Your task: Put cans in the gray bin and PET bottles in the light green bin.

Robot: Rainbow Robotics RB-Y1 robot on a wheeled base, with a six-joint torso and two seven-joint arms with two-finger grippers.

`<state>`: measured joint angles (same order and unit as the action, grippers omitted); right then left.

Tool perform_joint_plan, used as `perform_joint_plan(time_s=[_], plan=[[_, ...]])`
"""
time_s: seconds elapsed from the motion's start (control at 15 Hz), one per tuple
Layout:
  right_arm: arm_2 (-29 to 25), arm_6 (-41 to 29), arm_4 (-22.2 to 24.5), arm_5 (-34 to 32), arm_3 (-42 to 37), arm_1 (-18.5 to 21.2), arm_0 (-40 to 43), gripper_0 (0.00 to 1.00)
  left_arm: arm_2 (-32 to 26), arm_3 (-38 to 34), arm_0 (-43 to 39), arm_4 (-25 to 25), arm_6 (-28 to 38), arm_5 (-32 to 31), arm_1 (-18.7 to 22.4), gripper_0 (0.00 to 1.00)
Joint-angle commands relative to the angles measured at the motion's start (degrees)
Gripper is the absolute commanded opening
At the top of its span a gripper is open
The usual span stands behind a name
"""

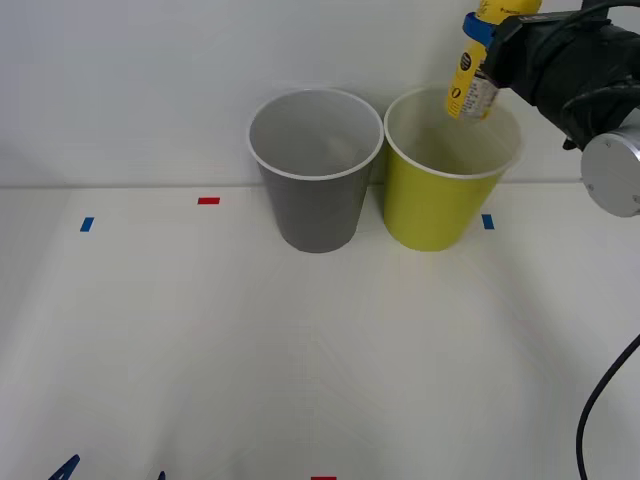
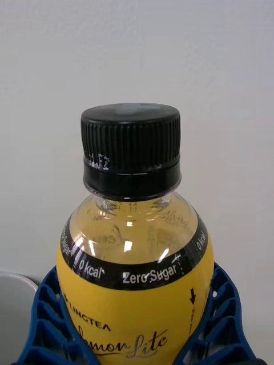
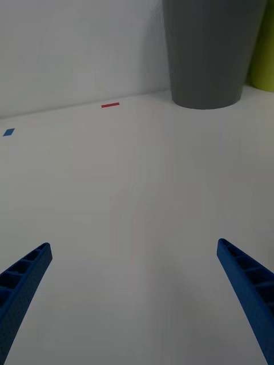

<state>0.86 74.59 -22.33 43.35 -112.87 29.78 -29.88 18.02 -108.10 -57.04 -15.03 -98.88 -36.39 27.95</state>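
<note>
The right gripper (image 1: 490, 45) is clamping the lemon tea PET bottle (image 1: 468, 78) tilted above the light green bin (image 1: 440, 205); dropped off-centre, it could be striking the rim. The left gripper (image 3: 134, 296) is idling, fingers spread.

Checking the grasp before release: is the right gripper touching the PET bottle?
Touching. In the right wrist view the blue fingers press both sides of the PET bottle; the front view shows the right gripper holding it above the light green bin.
</note>
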Motion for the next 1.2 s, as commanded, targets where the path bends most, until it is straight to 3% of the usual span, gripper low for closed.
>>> perform_joint_plan(time_s=[0.07,0.13,0.47,0.67,0.87,1.2], plan=[[0.01,0.20,0.53,-0.20,0.02,-0.07,0.00,0.60,0.00,0.00,0.00,0.00,0.00,0.00,0.00,1.00],[0.01,0.38,0.53,-0.20,0.02,0.01,0.09,1.00,0.00,0.00,0.00,0.00,0.00,0.00,0.00,1.00],[-0.07,0.20,0.44,-0.20,-0.77,0.01,0.17,1.00,0.00,0.00,0.00,0.00,0.00,0.00,0.00,1.00],[-0.95,-0.06,0.09,-0.02,-6.04,0.01,2.46,1.00,0.00,0.00,0.00,0.00,0.00,0.00,0.00,1.00],[-1.92,-0.68,-0.70,0.15,-14.83,0.98,8.08,1.00,0.00,0.00,0.00,0.00,0.00,0.00,0.00,1.00],[-6.05,-1.91,-2.46,0.15,-29.69,3.35,24.87,1.00,0.00,0.00,0.00,0.00,0.00,0.00,0.00,1.00]])
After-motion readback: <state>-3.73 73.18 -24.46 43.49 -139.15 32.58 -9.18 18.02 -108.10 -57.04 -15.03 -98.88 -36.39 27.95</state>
